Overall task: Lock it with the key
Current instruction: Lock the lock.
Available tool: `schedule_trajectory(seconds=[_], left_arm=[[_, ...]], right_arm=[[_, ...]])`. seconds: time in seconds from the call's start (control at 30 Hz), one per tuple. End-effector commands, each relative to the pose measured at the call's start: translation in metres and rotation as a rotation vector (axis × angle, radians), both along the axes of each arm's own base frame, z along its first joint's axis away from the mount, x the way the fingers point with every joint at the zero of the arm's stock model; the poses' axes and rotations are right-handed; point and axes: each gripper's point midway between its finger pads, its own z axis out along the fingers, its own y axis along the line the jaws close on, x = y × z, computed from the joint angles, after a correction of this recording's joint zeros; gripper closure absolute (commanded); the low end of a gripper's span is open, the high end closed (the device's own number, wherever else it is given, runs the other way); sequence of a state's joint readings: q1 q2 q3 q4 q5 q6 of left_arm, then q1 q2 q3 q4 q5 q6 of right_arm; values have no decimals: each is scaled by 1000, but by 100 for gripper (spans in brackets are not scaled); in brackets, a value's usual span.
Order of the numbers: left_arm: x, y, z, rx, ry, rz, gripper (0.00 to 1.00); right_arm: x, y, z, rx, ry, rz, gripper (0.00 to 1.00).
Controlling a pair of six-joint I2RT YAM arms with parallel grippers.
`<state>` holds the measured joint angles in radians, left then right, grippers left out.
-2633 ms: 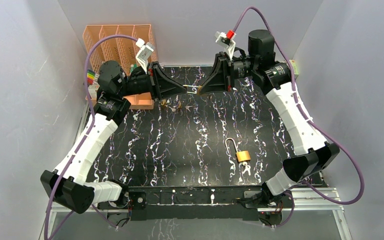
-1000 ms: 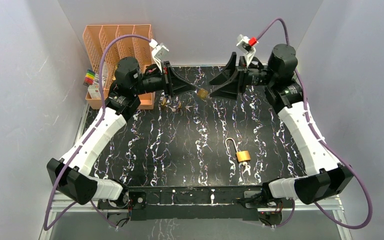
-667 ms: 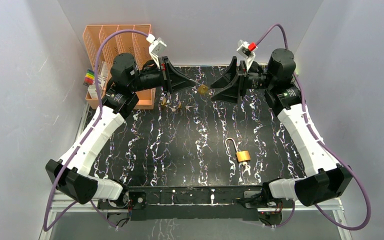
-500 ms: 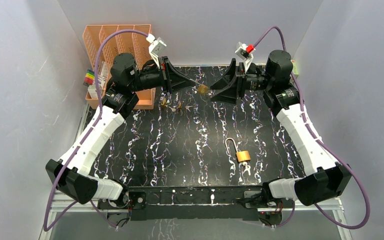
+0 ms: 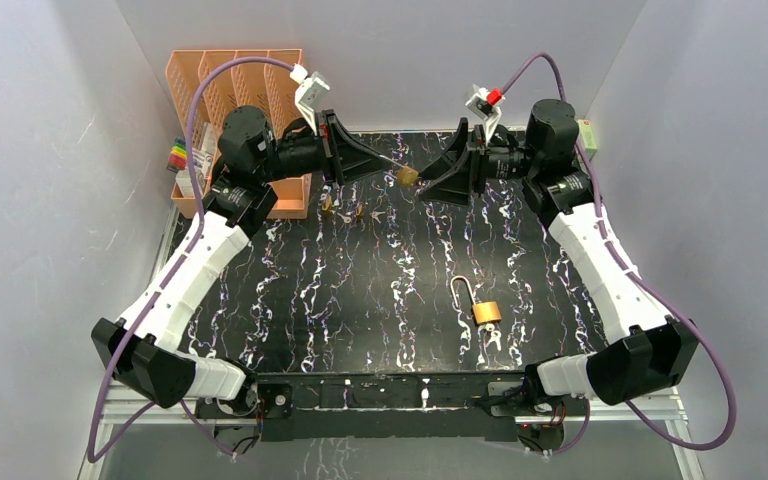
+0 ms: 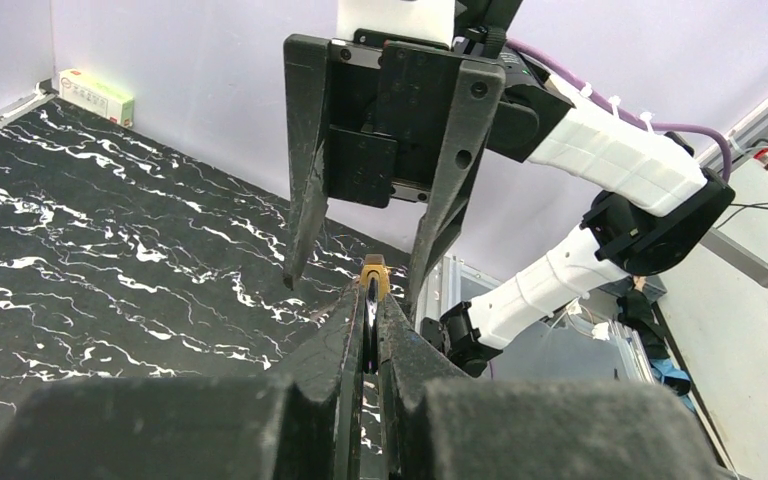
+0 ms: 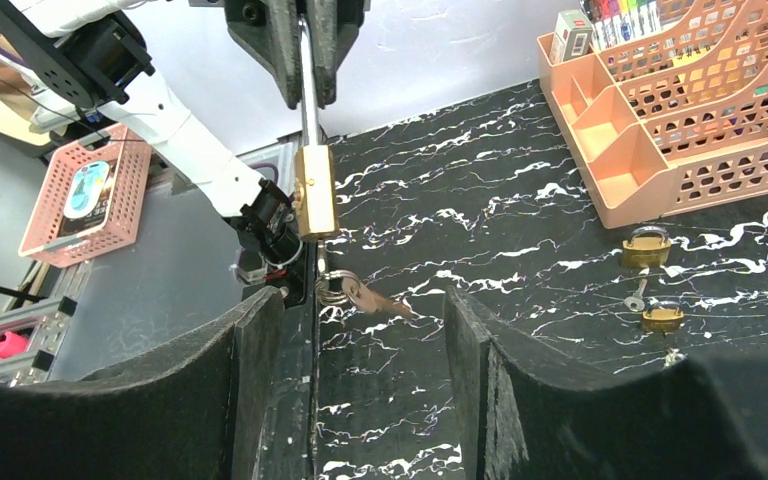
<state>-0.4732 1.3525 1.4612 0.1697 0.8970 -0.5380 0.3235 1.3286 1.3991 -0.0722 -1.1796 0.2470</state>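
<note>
Okay so, working down from the big stuff: the black marbled table (image 5: pixel 360 300) has the left arm (image 5: pixel 190 270) and the right arm (image 5: pixel 600 260) both reaching to the middle of its far edge, tips facing each other in the air. An orange organizer (image 5: pixel 220 85) sits at the far left corner. The left gripper (image 5: pixel 390 168) is pinched tight on the shackle of a brass padlock (image 7: pixel 315 190), so the lock hangs above the table rather than lying on it. The right gripper (image 5: pixel 426 187) is spread wide with nothing in it, one finger on either side of the lock and not touching. A second padlock (image 5: pixel 486 311) with its shackle swung open lies toward the near right of the table, and two small padlocks (image 5: pixel 330 207) sit just beside the organizer. Smallest bit: a key ring (image 7: pixel 332 288) dangles under the held lock's body with the key (image 7: pixel 370 298) sticking out sideways. My read is this is the line-up before the right side takes hold. Next it needs to close squarely on that little key (or the body) without knocking the lock crooked. Can't tell whether the shackle is already seated.
</note>
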Motion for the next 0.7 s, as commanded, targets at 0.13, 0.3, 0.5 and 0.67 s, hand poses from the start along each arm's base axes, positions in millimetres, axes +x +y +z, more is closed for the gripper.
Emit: schedule_trajectory(seconds=[0.13,0.3,0.5,0.67], left_arm=[[-8,0,11,-36,-34,-32,100],[-8,1,11,-38,-35,-30,100],[-8,2,14,-36,-44,-23,100],[-7,5,19,-27,-64,-8,100]], right_arm=[[3,6,22,29,-84,9,46],[3,6,22,28,-82,6,65],[2,4,18,15,-80,-11,92],[-1,-1,11,7,-78,-33,100]])
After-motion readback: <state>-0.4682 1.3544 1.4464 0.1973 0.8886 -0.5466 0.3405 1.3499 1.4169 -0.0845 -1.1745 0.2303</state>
